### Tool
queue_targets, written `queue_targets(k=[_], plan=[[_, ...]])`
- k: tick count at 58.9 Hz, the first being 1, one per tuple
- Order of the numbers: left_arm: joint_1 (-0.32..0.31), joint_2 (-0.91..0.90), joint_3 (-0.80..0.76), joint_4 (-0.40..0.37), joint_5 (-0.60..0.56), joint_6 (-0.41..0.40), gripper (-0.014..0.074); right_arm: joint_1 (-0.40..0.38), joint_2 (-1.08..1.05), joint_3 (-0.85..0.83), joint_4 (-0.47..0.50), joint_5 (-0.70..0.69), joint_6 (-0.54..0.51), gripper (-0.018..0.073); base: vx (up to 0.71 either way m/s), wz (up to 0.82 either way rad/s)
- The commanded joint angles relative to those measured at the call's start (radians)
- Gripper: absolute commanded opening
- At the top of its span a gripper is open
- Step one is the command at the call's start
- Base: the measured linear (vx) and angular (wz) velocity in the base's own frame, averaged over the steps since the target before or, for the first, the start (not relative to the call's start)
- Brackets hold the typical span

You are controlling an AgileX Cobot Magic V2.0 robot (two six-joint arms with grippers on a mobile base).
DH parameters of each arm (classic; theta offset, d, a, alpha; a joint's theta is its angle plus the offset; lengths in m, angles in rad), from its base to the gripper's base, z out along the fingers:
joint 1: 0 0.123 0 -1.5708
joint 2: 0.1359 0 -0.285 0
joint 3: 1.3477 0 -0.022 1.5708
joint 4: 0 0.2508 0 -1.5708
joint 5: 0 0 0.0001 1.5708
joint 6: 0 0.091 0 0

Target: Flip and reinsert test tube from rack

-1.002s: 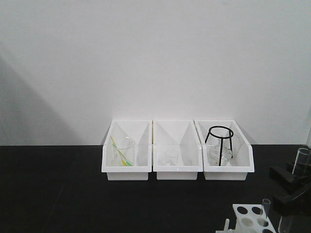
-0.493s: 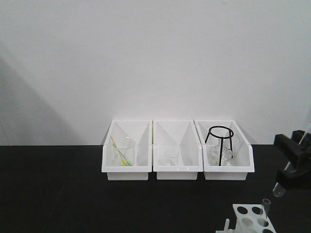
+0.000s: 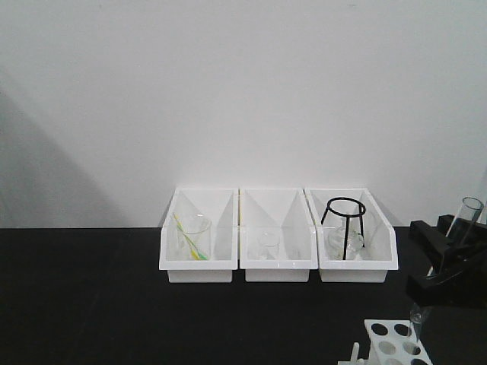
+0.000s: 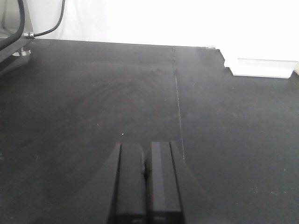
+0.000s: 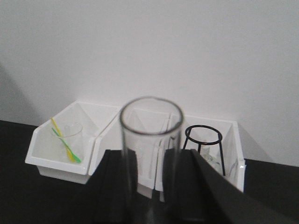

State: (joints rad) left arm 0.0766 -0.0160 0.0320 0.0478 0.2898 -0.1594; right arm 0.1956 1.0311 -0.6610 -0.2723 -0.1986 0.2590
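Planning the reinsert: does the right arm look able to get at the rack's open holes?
Probably yes. The right gripper, shut on the tube, hangs close to the rack, up and to its right in the front view, and nothing covers the holes that show.

Our right gripper point(image 3: 447, 262) sits at the far right edge of the front view, raised off the surface, its black jaws stacked one behind the other and angled toward the left. In the right wrist view this gripper point(image 5: 150, 161) has its two jaws clamped on either side of a clear test tube point(image 5: 150, 140), which leans in the front view with its open mouth upward. Our left gripper point(image 4: 145, 156) points straight forward, held low and level, with its jaws pressed flat together and nothing between them.
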Motion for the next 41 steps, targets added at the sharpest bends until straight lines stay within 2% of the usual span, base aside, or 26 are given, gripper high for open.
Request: queue_targets(k=[1,6,15,19,27,38,41], plan=[[-0.007,-0.011,0.000,-0.004,-0.088,0.000,-0.0006,0.004,-0.016,-0.016,-0.001,-0.103,0.057,-0.0008,0.00,0.00],[-0.007,-0.011,0.000,-0.004,-0.088,0.000,-0.0006,0.001,-0.016,0.040,-0.004,-0.201,0.051,-0.0008,0.00,0.00],[-0.007,-0.011,0.000,-0.004,-0.088,0.000,-0.0006,0.000,-0.016,0.232,0.003,-0.482,0.033,-0.0008,0.00,0.00],[-0.007,-0.011,0.000,-0.004,-0.088,0.000,-0.0006,0.000,-0.016,0.299,0.047,-0.553,-0.026,-0.0008,0.00,0.00],[-0.007,-0.011,0.000,-0.004,-0.088,0.000,-0.0006,0.000,-0.016,0.318,0.150,-0.531,-0.059,-0.0008,0.00,0.00],[-0.007,-0.011,0.000,-0.004,-0.088,0.000,-0.0006,0.000,0.000,0.318,0.186,-0.504,-0.170,-0.0008,0.00,0.00],[-0.007,-0.011,0.000,-0.004,-0.088,0.000,-0.0006,0.000,0.014,0.318,0.191,-0.504,-0.170,-0.0008,0.00,0.00]])
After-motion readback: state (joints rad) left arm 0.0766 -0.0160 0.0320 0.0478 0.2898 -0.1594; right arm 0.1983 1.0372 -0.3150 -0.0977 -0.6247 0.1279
